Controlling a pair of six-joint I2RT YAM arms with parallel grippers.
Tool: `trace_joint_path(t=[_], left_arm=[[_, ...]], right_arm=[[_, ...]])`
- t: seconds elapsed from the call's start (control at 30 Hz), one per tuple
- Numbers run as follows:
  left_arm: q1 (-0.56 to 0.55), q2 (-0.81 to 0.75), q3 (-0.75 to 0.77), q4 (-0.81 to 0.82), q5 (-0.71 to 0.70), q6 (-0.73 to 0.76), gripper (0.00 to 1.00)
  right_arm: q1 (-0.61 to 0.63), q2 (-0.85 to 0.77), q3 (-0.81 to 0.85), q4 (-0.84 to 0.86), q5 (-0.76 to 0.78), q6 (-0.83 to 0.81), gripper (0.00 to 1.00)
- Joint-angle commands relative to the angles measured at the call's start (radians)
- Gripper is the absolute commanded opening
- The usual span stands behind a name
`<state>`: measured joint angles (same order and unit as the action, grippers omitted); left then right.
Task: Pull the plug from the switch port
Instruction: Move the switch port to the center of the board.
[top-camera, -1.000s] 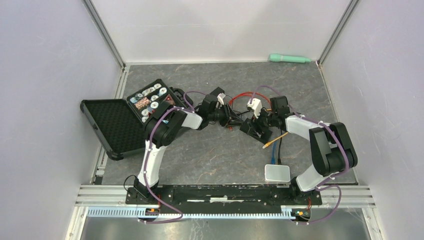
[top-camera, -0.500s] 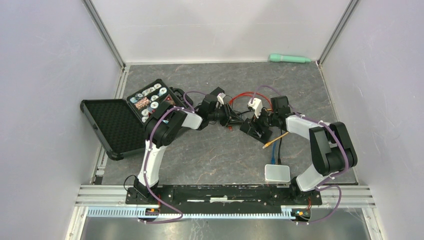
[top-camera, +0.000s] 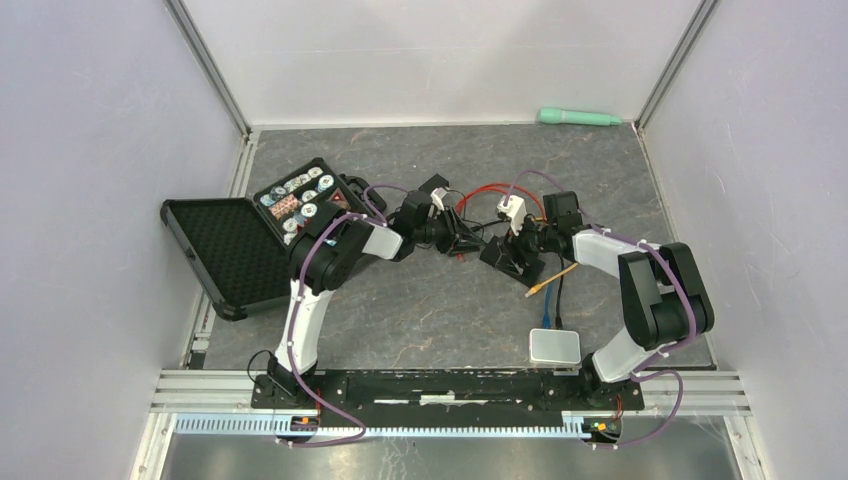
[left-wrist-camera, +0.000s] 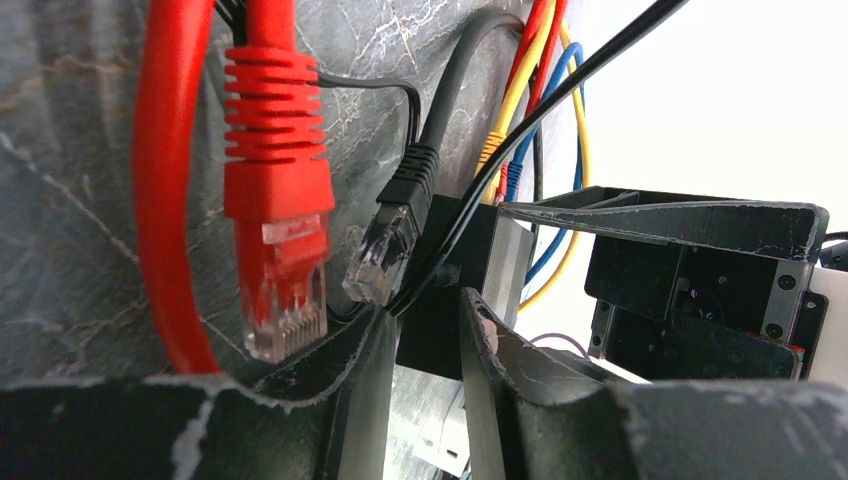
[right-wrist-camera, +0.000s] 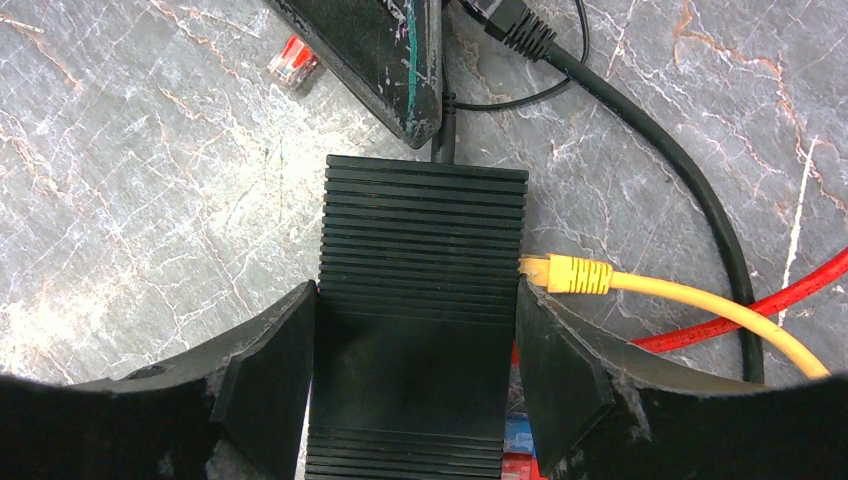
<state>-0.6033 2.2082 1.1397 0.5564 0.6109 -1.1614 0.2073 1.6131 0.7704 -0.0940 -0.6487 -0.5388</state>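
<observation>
While right jaws clamp the switch (right-wrist-camera: 420, 300), the left wrist alone shows left jaws ajar, gripping nothing.

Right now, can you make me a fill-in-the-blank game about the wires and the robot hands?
The right hand grips a ribbed switch that is ___. The cable plugged into the switch's side is ___. Beside the loose black plug, the other loose plug is ___.
Missing words: black, yellow, red.
</observation>
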Motion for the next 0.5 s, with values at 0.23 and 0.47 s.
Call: trace_joint_path(t=[0.23,0.47], left_arm=[[0.0,0.025,0.036,0.007,0.007,-0.002,0.32],[-0.013,0.05,0.071,0.016,0.036,-0.02,0.32]], right_arm=[[-0.008,0.047,0.021,-0.045,0.016,-0.002,0.39],[-0.009,0.055,0.026,-0.052,0.019,-0.008,0.39]])
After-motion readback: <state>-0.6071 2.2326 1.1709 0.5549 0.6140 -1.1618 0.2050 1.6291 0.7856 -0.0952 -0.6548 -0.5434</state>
